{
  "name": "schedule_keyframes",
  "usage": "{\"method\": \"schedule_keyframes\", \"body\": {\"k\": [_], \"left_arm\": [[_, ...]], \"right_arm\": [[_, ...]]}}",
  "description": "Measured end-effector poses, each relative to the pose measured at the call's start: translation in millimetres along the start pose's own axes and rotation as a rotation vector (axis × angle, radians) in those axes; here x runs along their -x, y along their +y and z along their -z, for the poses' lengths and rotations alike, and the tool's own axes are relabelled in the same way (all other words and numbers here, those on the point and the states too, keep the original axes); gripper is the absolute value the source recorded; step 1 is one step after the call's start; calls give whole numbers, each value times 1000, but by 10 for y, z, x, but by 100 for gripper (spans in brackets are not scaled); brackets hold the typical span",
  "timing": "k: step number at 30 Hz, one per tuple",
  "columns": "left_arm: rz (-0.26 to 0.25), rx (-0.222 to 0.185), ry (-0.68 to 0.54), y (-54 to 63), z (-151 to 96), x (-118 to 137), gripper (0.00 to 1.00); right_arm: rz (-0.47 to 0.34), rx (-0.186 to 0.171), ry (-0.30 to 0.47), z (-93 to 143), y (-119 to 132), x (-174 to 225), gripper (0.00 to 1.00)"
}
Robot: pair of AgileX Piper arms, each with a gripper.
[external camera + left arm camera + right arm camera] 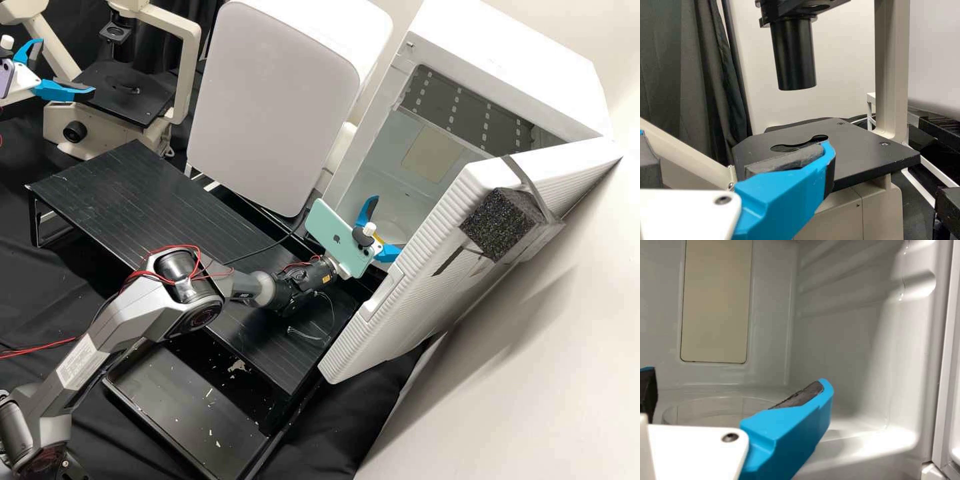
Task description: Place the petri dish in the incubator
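Microscope (63,133) sits far left, a boxy unit (270,100) is far middle, and the incubator (513,63) is over on the far right. Its open door (407,293) sticks out toward the near side, with a foam block (497,223) on the outside. Raised stand (153,193) runs across the middle — tray (180,400) is on its near side. Petri dish (720,405) is on the incubator floor, right claw (388,225) is at the opening, left claw (66,67) is by the microscope.

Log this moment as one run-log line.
petri dish: inside incubator | right gripper: open, near dish | left gripper: open, by microscope
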Motion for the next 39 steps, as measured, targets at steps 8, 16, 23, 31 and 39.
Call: {"method": "schedule_keyframes", "body": {"k": [8,16,23,31,39], "left_arm": [[0,0,0,0,0,0,100],[0,0,0,0,0,0,100],[0,0,0,0,0,0,100],[0,0,0,0,0,0,100],[0,0,0,0,0,0,100]], "right_arm": [[4,0,-6,-5,6,27,100],[1,-30,-45,-81,225,387,100],[-33,-92,9,-57,557,892,100],[-71,-140,105,72,778,1516,100],[-31,-185,35,186,667,2175,100]]}}
